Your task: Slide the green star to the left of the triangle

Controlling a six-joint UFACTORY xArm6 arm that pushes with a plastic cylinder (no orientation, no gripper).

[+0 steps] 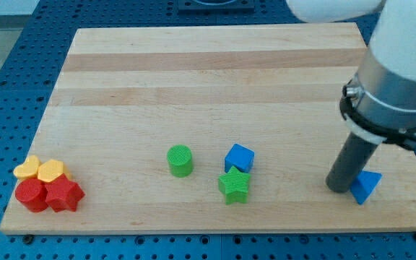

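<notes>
- Tool: you're running a bare rod, no jaws to open or close; tip (336, 189) is sitting at the view's right, touching or just beside the blue triangle (365, 186), on its left side.
- Green star (235, 185) is sitting near the surface (193, 65) bottom edge, well left of the tip, touching the blue cube (239, 157) above it.
- Green cylinder (180, 160) is lying just left.
- Star is lying on the far side: you're needing to get round to its left, then push right toward the triangle.

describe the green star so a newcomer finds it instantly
On the wooden board, look near the bottom edge, slightly right of centre. The green star sits just below the blue cube, right of the green cylinder; only it is green with points.
</notes>
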